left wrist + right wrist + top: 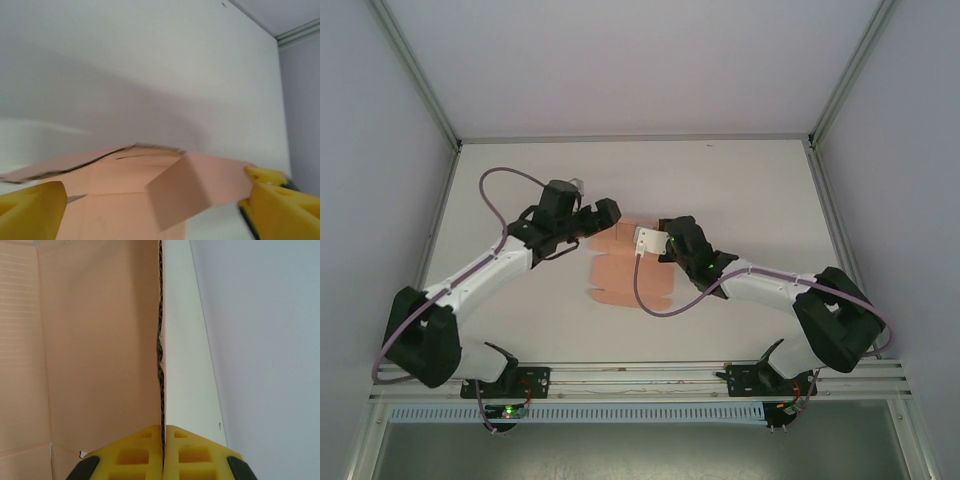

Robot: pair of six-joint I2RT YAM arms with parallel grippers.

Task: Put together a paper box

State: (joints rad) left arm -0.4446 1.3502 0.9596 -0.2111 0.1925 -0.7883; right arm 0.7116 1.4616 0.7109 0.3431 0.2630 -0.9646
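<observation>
two arms meet over a salmon-pink card box (620, 278), lying mostly flat as a cut sheet near the centre of the white table (750, 190). the left gripper (607, 212) hangs at the sheet's 11 o'clock corner, jaws spread wide. in its wrist view the yellow fingers (32, 207) sit far apart at 8 and 4 o'clock of frame w/ card between them. one flap (182, 192) is folded up off the sheet, tilted, its far end just beside the 4 o'clock finger; whether they touch is hard to say from this angle. the right gripper (648, 240) is at the sheet's 1 o'clock corner, clamped on the box. its wrist view has both yellow pads (192, 452) pressed together at 6 o'clock, and the dark cut edge of a card panel runs straight down from 12 o'clock into the seam between them. the rest of that panel spreads toward 9 o'clock, creases showing, w/ bare table on the 3 o'clock side of the edge.
</observation>
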